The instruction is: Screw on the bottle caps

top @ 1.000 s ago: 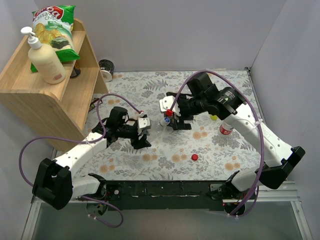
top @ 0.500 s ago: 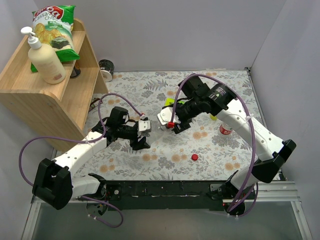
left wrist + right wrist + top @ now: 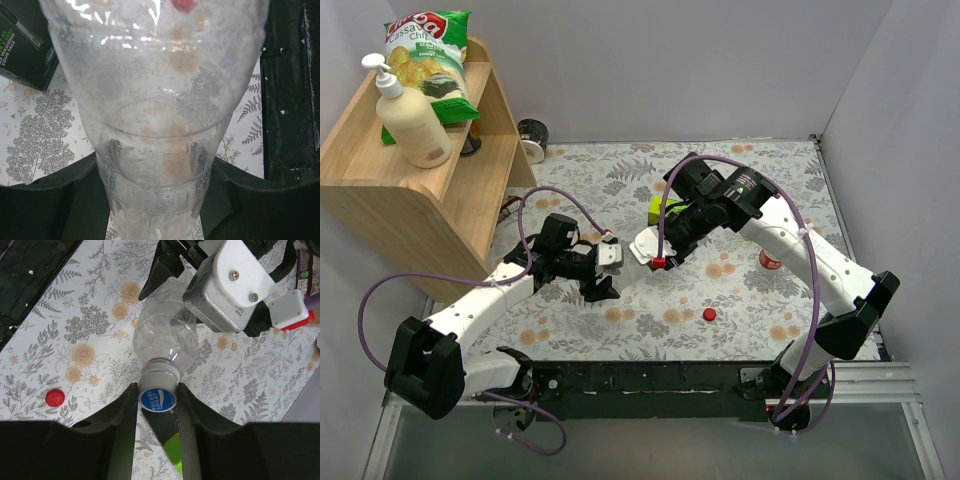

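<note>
A clear bottle (image 3: 160,125) lies tilted in my left gripper (image 3: 157,185), which is shut on its body; it fills the left wrist view. In the right wrist view its neck carries a blue cap (image 3: 157,399). My right gripper (image 3: 157,395) is shut on that blue cap, one finger pressing each side. From above, the two grippers meet mid-table, left gripper (image 3: 608,268) and right gripper (image 3: 644,254), with the bottle (image 3: 624,260) between them. A red cap (image 3: 709,314) lies loose on the cloth, also the red cap (image 3: 55,397). A red-labelled bottle (image 3: 770,260) stands under the right arm.
A wooden shelf (image 3: 380,190) at the left holds a cream pump bottle (image 3: 410,120) and a chip bag (image 3: 430,50). A black-and-white cup-like container sits by the back wall. A green box (image 3: 660,209) lies behind the right gripper. White walls surround the flowered cloth.
My right gripper swung down and left to the bottle's neck and went from open to shut on the blue cap. The left arm kept the bottle still.
</note>
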{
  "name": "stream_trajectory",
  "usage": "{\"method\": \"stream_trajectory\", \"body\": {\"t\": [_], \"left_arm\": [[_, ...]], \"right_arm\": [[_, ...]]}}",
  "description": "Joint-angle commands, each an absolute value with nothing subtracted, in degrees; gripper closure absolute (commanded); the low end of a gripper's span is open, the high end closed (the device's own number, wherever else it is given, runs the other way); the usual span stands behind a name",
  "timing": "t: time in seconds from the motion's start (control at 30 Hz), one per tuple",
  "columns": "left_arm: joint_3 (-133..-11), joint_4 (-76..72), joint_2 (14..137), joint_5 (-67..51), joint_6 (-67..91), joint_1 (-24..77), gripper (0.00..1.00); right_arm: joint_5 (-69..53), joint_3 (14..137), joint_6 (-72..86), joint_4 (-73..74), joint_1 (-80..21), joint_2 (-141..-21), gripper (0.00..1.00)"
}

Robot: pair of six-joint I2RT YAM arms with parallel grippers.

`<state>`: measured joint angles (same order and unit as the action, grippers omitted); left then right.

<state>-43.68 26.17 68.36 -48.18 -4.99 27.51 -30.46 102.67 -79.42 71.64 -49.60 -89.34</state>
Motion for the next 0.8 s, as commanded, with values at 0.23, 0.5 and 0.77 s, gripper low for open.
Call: {"method": "stream_trajectory", "body": {"t": [0.23, 0.5, 0.77], "left_arm": [[-43.51, 15.69, 64.0, -48.7, 3.59, 27.69, 1.0], [-40.25, -3.5, 60.2, -36.58, 15.98, 29.18, 1.0], [-40.87, -4.93, 62.49, -25.76, 18.28, 29.97, 1.0]], "right_arm": [[-29.79, 102.39, -66.3, 62.77, -49.84, -89.47, 0.81], [-35.5, 110.39, -35.31, 62.23, -49.13, -98.69, 0.87], [-36.21, 112.85, -9.93, 58.01, -46.32, -105.73, 0.99]]}}
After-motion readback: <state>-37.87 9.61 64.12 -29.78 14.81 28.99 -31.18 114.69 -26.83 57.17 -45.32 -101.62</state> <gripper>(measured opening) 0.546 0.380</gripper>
